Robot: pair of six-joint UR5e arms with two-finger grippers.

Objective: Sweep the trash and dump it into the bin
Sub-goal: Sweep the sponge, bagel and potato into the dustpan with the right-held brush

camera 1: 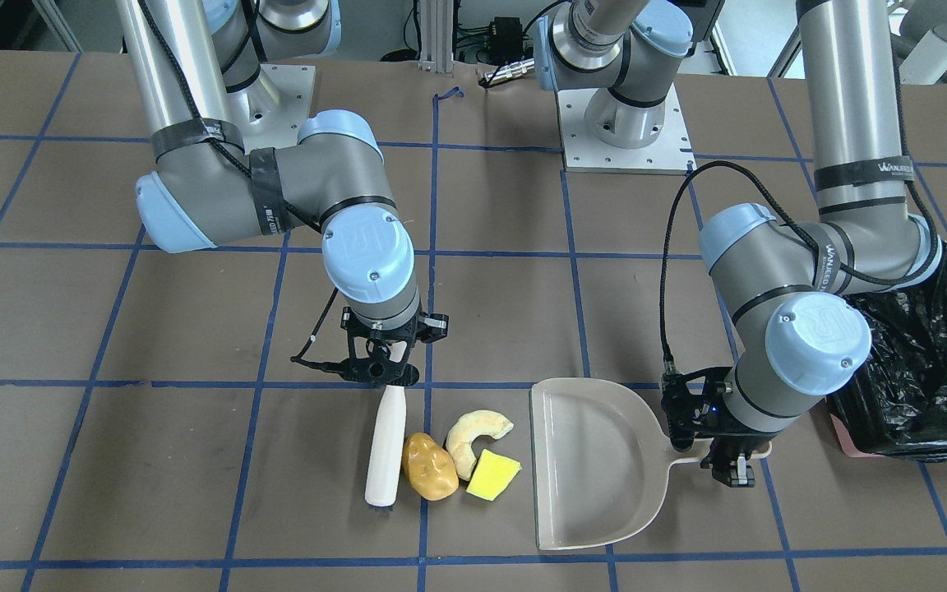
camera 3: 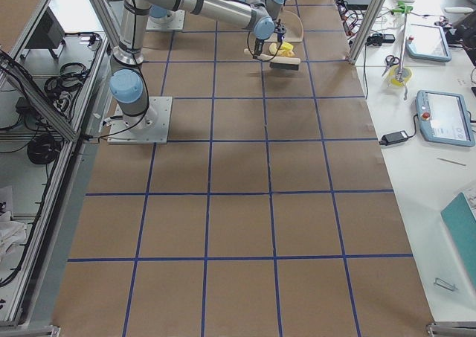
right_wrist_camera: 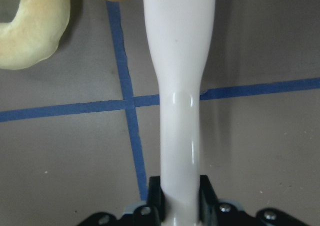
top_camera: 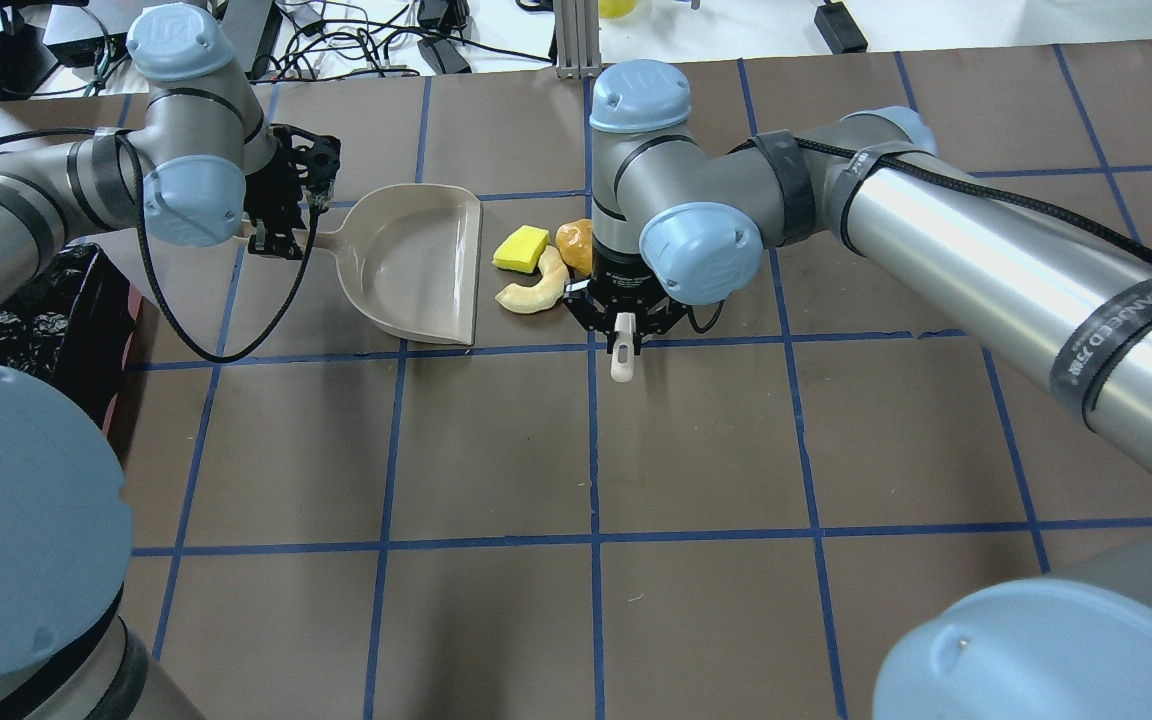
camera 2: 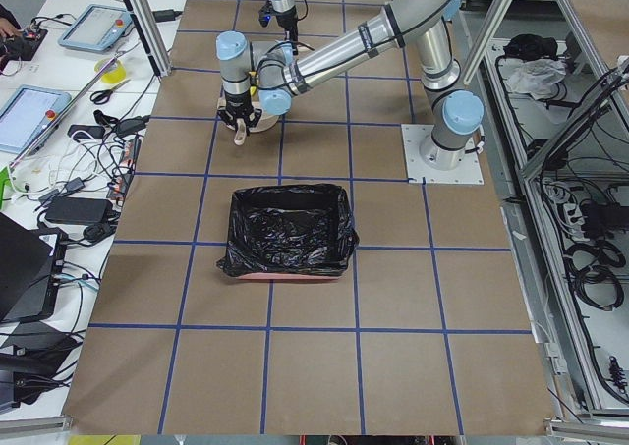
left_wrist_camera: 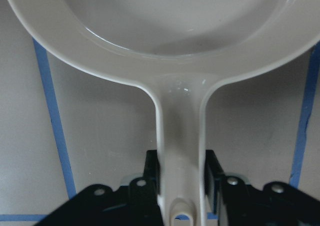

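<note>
Gripping a white brush (camera 1: pixel 383 448) by the top of its handle, the right gripper (camera 1: pixel 381 366) is clamped from both sides, with the bristled head at the far end from its fingers, down on the brown-papered table (camera 1: pixel 153 493). Just past that gripper, on the brush's dustpan side, lies the trash: a golden-brown lump (camera 1: pixel 430 466) just beside the brush, a pale crescent (camera 1: pixel 473 436) next to it, and a yellow wedge (camera 1: pixel 493 475) against the crescent's end. The left gripper (camera 1: pixel 728 469) is closed tight on the handle of a beige dustpan (camera 1: pixel 588 469), whose open mouth faces the three pieces from near by. The bin (camera 1: pixel 926 362), lined with crinkled black plastic, sits behind the left gripper, on the side away from the pan.
</note>
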